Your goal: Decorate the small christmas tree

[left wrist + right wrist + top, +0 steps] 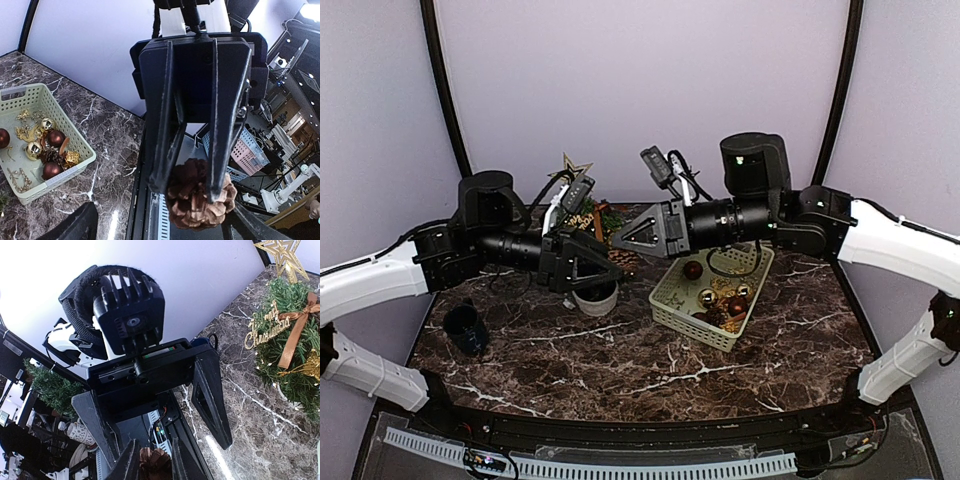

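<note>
Walls [640,80] of pale lilac close the back and sides of the booth, with a curved black post [445,90] rising in each far corner. Below them the table [620,380] is dark brown marble run through with white veins, and a white slotted strip [620,467] lines its near edge. A beige basket [685,325] sits right of centre, holding red and gold baubles [55,137]. Just left of it stands the small christmas tree [295,340], upright in its white pot [595,300] at the far middle of the table, topped with a gold star [570,166] and partly hidden behind the two claws, which meet in front of it. A dark cup [465,328] stands near the left edge. The left claw [605,268] is spread wide, released. The right claw [190,189] is clenched on a brown pine cone [200,205].
</note>
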You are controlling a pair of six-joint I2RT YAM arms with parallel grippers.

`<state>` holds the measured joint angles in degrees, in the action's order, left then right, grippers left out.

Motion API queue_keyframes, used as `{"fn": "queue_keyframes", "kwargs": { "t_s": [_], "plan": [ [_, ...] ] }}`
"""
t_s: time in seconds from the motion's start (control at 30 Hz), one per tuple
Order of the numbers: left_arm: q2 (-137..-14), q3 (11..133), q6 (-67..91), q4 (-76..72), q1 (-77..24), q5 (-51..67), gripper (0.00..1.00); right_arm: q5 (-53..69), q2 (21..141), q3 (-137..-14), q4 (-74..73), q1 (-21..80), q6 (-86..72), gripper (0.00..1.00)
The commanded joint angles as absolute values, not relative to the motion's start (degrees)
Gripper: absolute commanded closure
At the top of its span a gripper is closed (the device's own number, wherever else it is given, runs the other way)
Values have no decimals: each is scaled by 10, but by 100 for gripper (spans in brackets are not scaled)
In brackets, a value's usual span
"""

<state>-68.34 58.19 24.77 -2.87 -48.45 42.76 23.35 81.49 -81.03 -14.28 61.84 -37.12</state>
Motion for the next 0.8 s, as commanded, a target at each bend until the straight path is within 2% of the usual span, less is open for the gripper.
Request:
{"fn": "queue_keyframes", "kwargs": {
  "t_s": [0.0,0.23,0.5,0.77],
  "plan": [
    [-678,573,265,-86,-485,444,14,250,822,-821,-123,628,-366,76],
    [-677,560,279,-117,-486,446,29,245,824,-821,-129,628,-365,77],
    [-675,550,299,-156,-486,460,54,223,824,-815,-135,627,-363,79],
    [-670,537,304,-162,-486,449,64,200,819,-803,-133,624,-370,79]
  ]
}}
